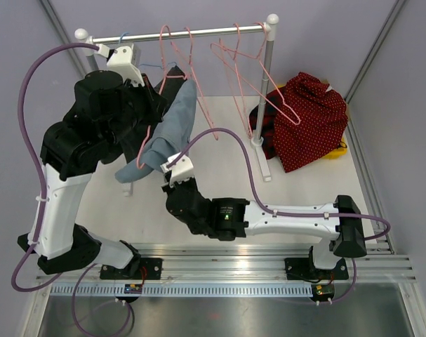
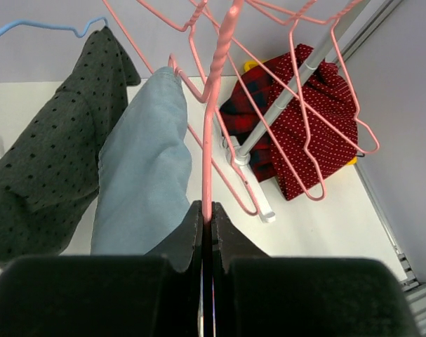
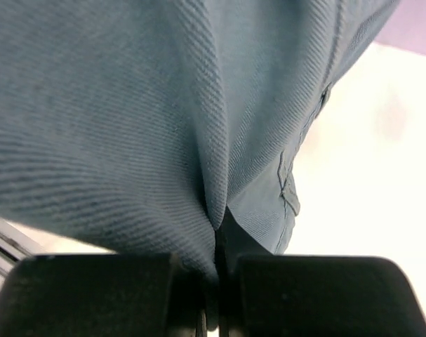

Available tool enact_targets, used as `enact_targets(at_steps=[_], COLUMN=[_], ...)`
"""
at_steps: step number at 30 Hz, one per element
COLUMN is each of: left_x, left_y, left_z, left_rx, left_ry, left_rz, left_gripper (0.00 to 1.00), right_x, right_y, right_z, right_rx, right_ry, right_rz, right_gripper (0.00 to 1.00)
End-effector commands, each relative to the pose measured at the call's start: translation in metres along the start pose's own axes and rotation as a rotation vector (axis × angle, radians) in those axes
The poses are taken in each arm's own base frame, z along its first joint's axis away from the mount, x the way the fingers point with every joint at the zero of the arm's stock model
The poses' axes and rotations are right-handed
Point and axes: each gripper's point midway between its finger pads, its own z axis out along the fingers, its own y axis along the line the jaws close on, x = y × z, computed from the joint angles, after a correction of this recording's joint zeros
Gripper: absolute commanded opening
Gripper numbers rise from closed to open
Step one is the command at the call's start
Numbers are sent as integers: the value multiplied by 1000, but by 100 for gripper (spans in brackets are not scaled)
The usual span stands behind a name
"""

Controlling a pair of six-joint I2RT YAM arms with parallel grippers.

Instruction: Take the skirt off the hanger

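Jaws were shut on both arms — left gripper (image 2: 207, 219) pinching the pink hanger (image 2: 211, 105), right gripper (image 3: 217, 247) a fold of the blue-grey skirt (image 3: 128, 105); that thin fold could slip under pull.

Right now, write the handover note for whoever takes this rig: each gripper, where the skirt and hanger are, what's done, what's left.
Left gripper: shut on a wire of a pink hanger.
Right gripper: shut on a fold of the blue-grey skirt.
Skirt: top end up at a pink hanger under the rail, lower end in the right gripper. A dark dotted garment hangs beside it.
Done: both grips made.
Left: the skirt is not yet off. Pull it free, probably with the left gripper steadying the hanger.
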Motion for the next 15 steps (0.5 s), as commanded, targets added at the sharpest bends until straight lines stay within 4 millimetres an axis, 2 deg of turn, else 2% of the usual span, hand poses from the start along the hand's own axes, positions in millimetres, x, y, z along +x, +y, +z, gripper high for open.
enact_targets(at_steps=[1,2,3,4,6,7,8,9,15], left_x=[-67,-68,-76,-78,-79,-80,-81,-80,-74], left_y=[-8,-6,-5,-4,-1,2,4,6,14], left_z=[-21,-17,-21,-20,-11,-9,-8,-6,-1], left_rx=[34,15,10,2,-23,-36,-42,-51,-90], left_ry=[-249,-251,-275,-279,-274,-276,-279,-276,-266], left_rz=[-29,-13,-14,-8,7,9,12,13,31], left_gripper=[0,0,0,0,0,0,0,0,0], right_x=[41,51,62,78,98,114,122,133,159], right_y=[-8,-2,-4,-8,-4,-12,-12,-16,-36], right_z=[-20,-27,-32,-36,-50,-56,-60,-70,-93], right_rx=[18,8,15,31,32,53,66,74,137], right_ry=[77,91,112,129,155,181,192,214,250], right_rz=[5,18,-2,-24,-2,-38,7,-23,-39], right_gripper=[0,0,0,0,0,0,0,0,0])
